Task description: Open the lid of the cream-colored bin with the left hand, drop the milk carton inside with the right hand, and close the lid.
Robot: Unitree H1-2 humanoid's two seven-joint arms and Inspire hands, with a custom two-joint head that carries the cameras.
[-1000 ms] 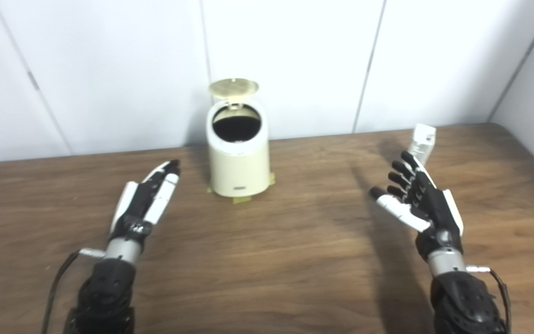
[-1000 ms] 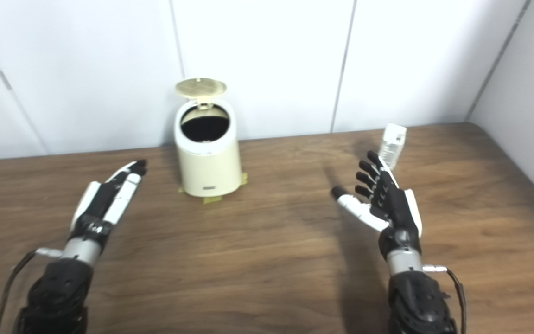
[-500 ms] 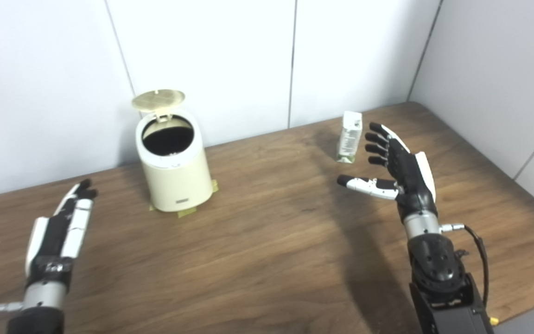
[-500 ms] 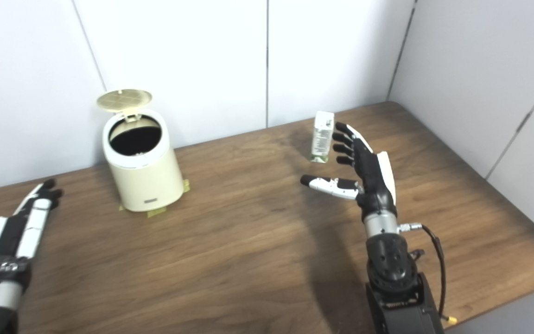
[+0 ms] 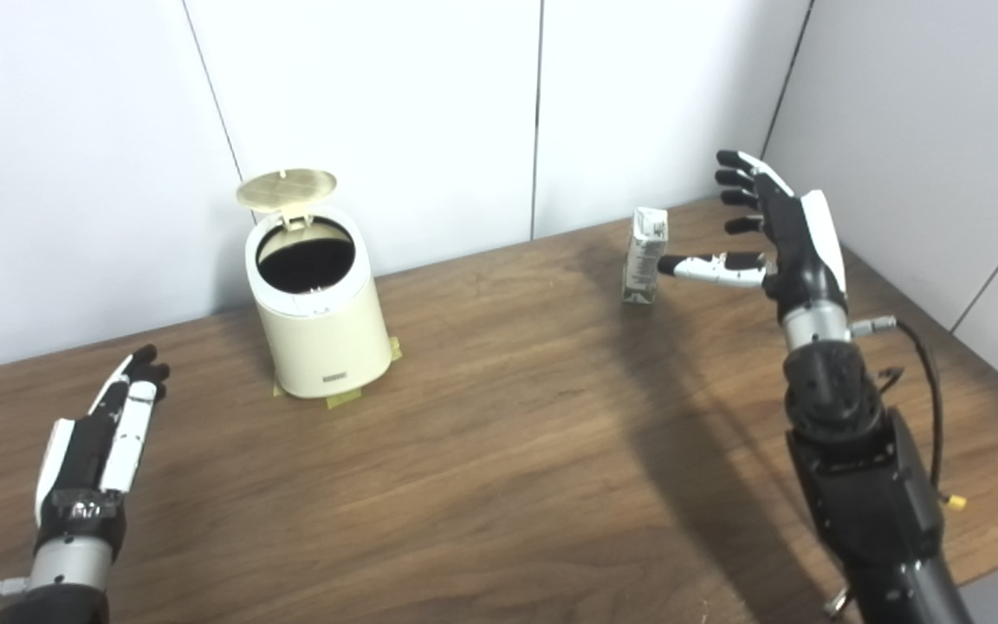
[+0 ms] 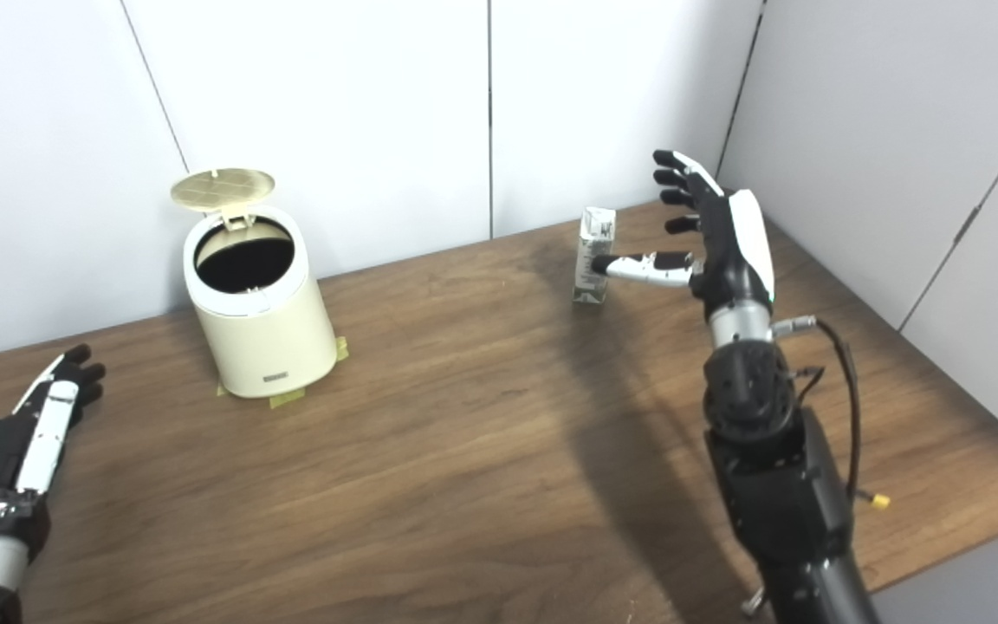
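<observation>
The cream-colored cylindrical plastic bin (image 5: 319, 316) stood far left with its round lid (image 5: 286, 187) up, so the carton step was in hand. The white milk carton (image 5: 643, 268) stood upright at far right. The right hand (image 5: 774, 234), fingers spread and empty, had its thumb still short of the carton; next it had to reach and close around it. The left hand (image 6: 16, 451) was held raised, open and empty, near left. The right eye view showed the thumb crossing the carton's face, which looked merely adjacent in the left.
</observation>
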